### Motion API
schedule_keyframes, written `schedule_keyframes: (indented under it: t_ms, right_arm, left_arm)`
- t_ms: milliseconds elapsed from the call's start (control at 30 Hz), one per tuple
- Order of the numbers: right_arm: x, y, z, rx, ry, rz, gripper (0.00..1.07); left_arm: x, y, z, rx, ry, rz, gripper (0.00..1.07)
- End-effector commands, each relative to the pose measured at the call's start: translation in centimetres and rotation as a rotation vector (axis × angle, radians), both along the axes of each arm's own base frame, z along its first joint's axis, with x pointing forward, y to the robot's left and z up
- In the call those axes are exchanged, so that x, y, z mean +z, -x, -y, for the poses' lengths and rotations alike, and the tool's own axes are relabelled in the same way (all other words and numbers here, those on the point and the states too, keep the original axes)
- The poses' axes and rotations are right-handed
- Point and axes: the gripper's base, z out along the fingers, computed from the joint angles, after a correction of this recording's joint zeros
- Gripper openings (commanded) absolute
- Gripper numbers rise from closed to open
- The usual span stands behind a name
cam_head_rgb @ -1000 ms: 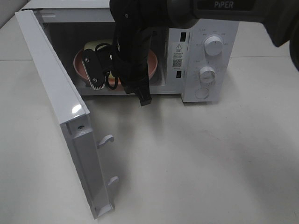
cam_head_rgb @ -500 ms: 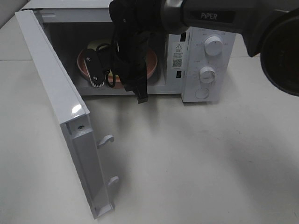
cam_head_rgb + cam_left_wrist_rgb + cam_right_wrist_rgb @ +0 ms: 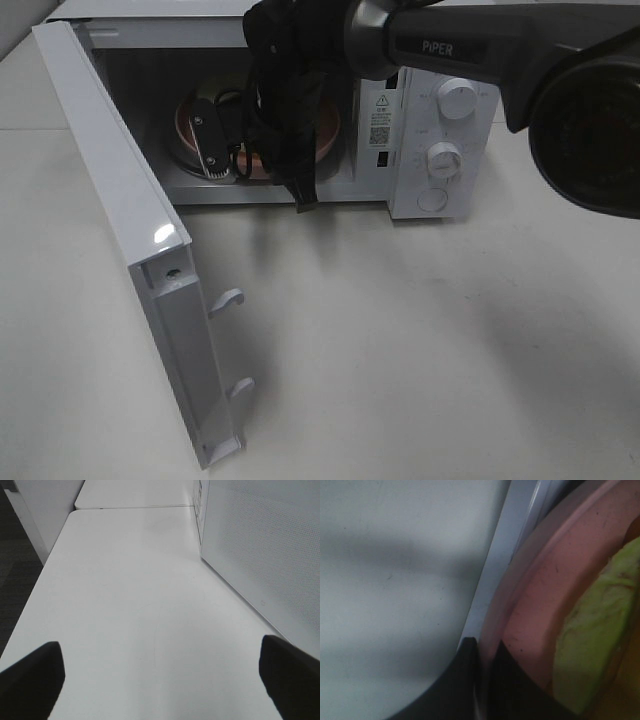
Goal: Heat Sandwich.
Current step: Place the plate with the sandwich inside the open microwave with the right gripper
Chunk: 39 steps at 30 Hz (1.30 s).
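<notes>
Sandwich (image 3: 592, 640) on plate (image 3: 555, 590) inside microwave (image 3: 440, 110)

The sandwich (image 3: 592, 645) lies on the pink plate (image 3: 555, 580), inside the open microwave (image 3: 470, 140) at the far side of the scene, in the cavity left of the control knobs. From my right wrist I see only one edge of it: a yellow-green layer, matte and slightly mottled, curving close inside the plate's raised rim. A warmer orange-yellow strip lies against it at the frame's corner. From the high camera my right arm (image 3: 290, 110) covers it, so I cannot make out its bread or full outline.
</notes>
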Motion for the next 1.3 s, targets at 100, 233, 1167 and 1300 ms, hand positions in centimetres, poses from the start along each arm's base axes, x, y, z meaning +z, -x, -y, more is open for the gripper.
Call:
schedule_keyframes:
  t_ms: [100,233,1167,1300]
  right_arm:
    - [0.53,-0.56,-0.24,0.012,-0.025,0.052,0.05]
    - [0.48,-0.63,-0.15,0.011,-0.023,0.053,0.06]
    - [0.97,-0.88,-0.39,-0.152,-0.144,0.077,0.72]
    - [1.04,-0.84,-0.35,-0.159,-0.147,0.076,0.72]
  left_arm:
    - [-0.05,-0.07,0.05,-0.004,0.003,0.000,1.06]
    - [-0.05,-0.07,0.05,-0.004,0.003,0.000,1.06]
    - [-0.05,-0.07,0.05,-0.004,0.003,0.000,1.06]
    - [-0.05,-0.07,0.05,-0.004,0.003,0.000,1.06]
